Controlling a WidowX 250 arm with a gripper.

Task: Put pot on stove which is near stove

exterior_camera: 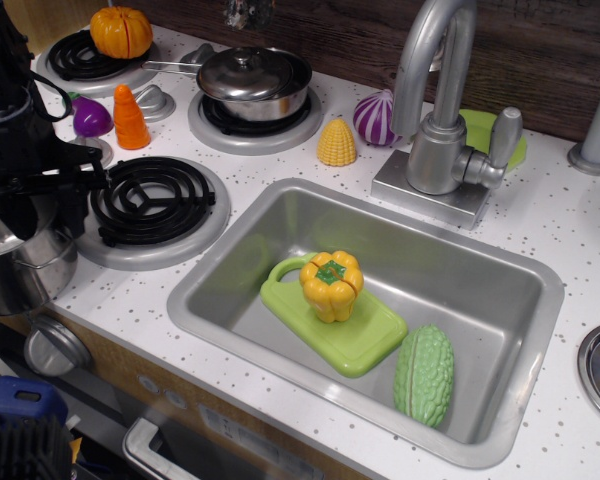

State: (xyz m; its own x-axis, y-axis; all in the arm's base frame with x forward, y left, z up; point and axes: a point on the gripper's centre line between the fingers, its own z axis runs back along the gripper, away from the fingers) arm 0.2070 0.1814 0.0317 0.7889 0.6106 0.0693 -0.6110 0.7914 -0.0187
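The shiny steel pot (20, 268) stands at the counter's left edge, partly cut off by the frame and partly hidden by the arm. My black gripper (40, 212) hangs over it, open. One finger (77, 205) is by the pot's right rim and the other is over its inside. I cannot tell whether they touch it. The stove (152, 203), a black coil on a grey disc, lies just right of the pot with nothing on it.
A lidded steel pan (252, 82) sits on the back burner. An orange carrot (130, 118), purple eggplant (90, 117), pumpkin (121, 32), corn (337, 142) and purple onion (375, 118) stand around. The sink (500, 300) holds a cutting board (365, 340), pepper (331, 284) and gourd (424, 375).
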